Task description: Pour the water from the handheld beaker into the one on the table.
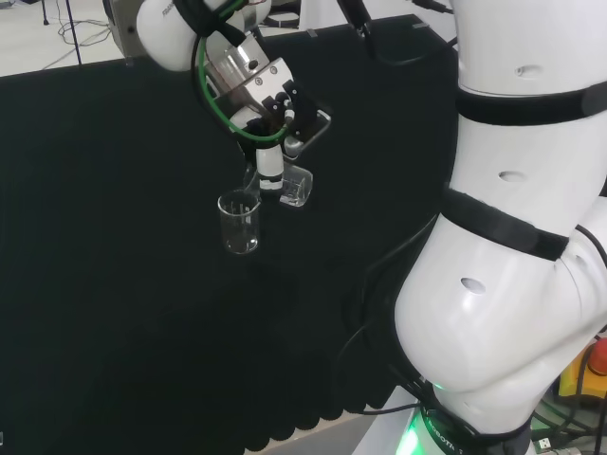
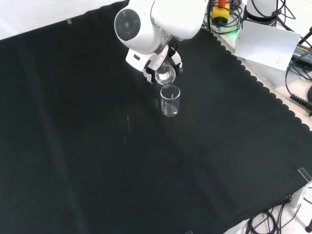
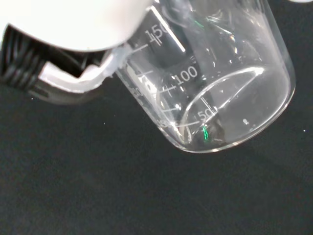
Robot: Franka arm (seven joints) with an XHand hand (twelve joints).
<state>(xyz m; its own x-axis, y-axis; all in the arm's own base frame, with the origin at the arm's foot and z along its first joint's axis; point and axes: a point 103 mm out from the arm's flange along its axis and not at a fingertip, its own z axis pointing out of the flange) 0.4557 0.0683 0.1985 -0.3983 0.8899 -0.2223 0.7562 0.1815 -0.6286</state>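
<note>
Black cloth (image 2: pixel 97 161) covers the worktop, and on it stands a clear glass beaker (image 2: pixel 170 101), upright and open at the top, near the middle of the cloth in the head view (image 1: pixel 239 222). Just above and beside it, the hand (image 1: pixel 270 171) has its fingers curled round a second clear beaker (image 1: pixel 296 185), held off the cloth and tilted well over. In the front view the held beaker (image 2: pixel 165 74) hangs directly above the rim of the standing one, its mouth turned toward it, very close, though whether the two touch cannot be told. In the wrist view the held beaker (image 3: pixel 220 93) lies slanted, with printed measuring marks along its side and a finger (image 3: pixel 83 81) pressed against its wall. Whether water is in either beaker is unclear.
</note>
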